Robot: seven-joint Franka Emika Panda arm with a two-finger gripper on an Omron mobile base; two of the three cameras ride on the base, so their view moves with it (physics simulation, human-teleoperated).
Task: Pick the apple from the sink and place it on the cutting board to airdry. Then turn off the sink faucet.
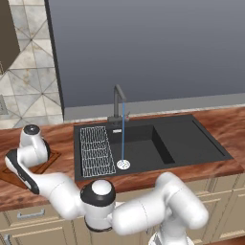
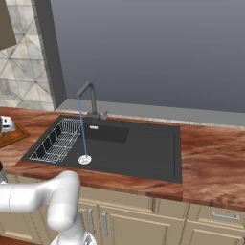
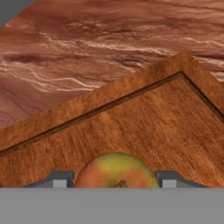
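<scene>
Pincer (image 3: pixel 116 181) flanks round apple (image 3: pixel 114 170), over grainy cutting board (image 3: pixel 144 131).

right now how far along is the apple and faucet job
Done: the apple is out of the sink and over the cutting board. In hand: the gripper sits with a finger on each side of the apple; whether it has let go is unclear. Left: the sink faucet is running, with a stream of water falling to the drain.

The small round orange-yellow apple (image 3: pixel 116 171) lies on the flat reddish-brown wooden cutting board (image 3: pixel 144 131), which rests on the countertop (image 1: pixel 229 122) left of the black rectangular sink (image 1: pixel 191 141).
</scene>
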